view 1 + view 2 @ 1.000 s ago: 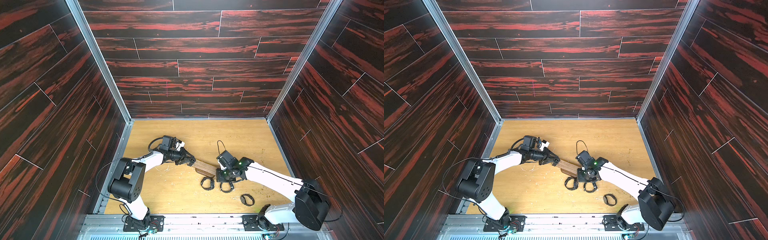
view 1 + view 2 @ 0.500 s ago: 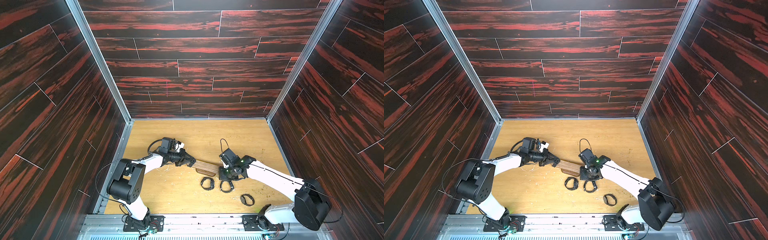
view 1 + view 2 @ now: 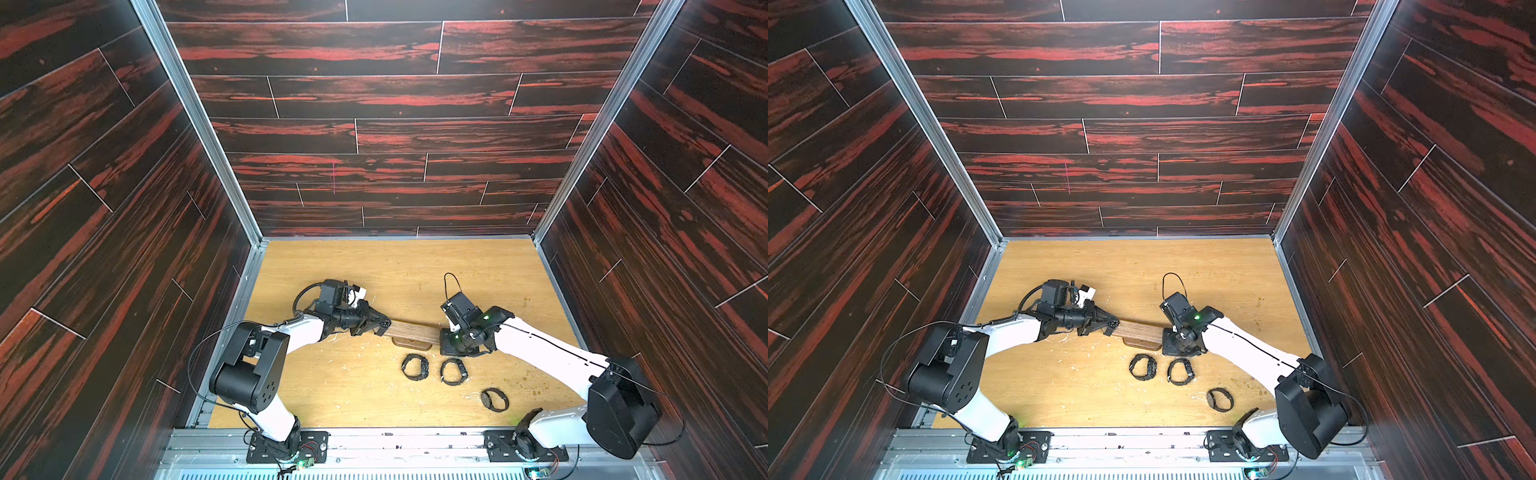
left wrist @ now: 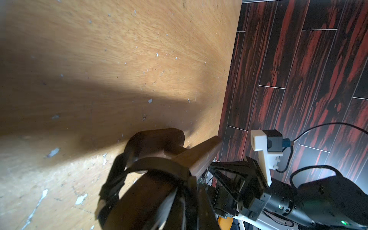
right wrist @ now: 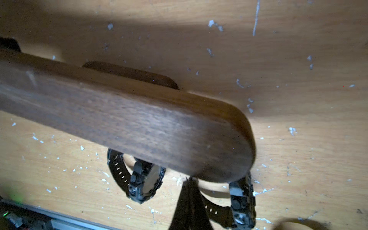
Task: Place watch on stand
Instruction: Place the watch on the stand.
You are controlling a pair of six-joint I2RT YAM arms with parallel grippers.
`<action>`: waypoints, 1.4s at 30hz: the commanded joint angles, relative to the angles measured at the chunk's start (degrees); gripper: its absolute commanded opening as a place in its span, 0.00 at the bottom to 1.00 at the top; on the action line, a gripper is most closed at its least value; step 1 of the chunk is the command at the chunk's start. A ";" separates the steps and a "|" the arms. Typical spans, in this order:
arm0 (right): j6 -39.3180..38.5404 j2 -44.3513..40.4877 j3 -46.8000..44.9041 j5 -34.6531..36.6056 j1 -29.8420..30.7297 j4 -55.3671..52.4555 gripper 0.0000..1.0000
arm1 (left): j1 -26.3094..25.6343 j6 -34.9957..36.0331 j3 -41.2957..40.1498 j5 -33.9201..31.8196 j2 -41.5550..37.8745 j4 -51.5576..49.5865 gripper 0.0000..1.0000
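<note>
Since a second ago the right arm [image 3: 540, 353] has drawn slightly to the right, baring more of the bar, and the left jaws have closed in a little. The left arm [image 3: 299, 332] has hardly shifted.

The stand [image 3: 411, 331] sits mid-surface in both top views, and its bar runs left to right over the oval base. The left jaws are at the bar's left end, drawn nearly together on the strap of a black watch [image 4: 159, 166]. In the left wrist view its band loops around that end of the bar.

The right jaws are closed on nothing and point down at the bar's rounded right end. Whether they touch it I cannot tell.

On the near side of the stand, three more watches lie apart on the surface [image 3: 353, 395]. The second watch [image 3: 414, 368] lies just near of the base, with the third watch [image 3: 454, 371] to its right. The fourth watch [image 3: 494, 400] is nearer and further right.
</note>
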 commanded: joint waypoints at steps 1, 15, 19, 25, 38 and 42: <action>-1.29 1.34 2.43 0.70 -0.67 -1.24 0.02 | -0.90 -1.55 -2.14 -2.50 -0.76 0.51 0.09; -2.36 0.19 2.98 0.97 -1.80 -2.67 0.02 | -2.35 -1.82 -2.72 -3.85 -2.03 0.21 0.27; -2.36 -1.93 2.29 1.06 -3.09 -3.72 0.02 | -2.44 -1.38 -2.74 -4.26 -2.77 -0.75 0.27; -2.79 -3.67 1.86 1.33 -5.47 -4.89 0.02 | -2.78 -1.10 -2.59 -4.66 -3.39 -1.71 0.33; -2.50 -4.79 -0.58 0.79 -8.30 -5.46 0.02 | -3.49 0.62 -1.80 -5.49 -3.72 -5.05 0.48; -2.69 -4.60 -0.89 -0.14 -8.57 -4.99 0.02 | -3.75 1.05 -1.60 -5.71 -3.87 -5.82 0.47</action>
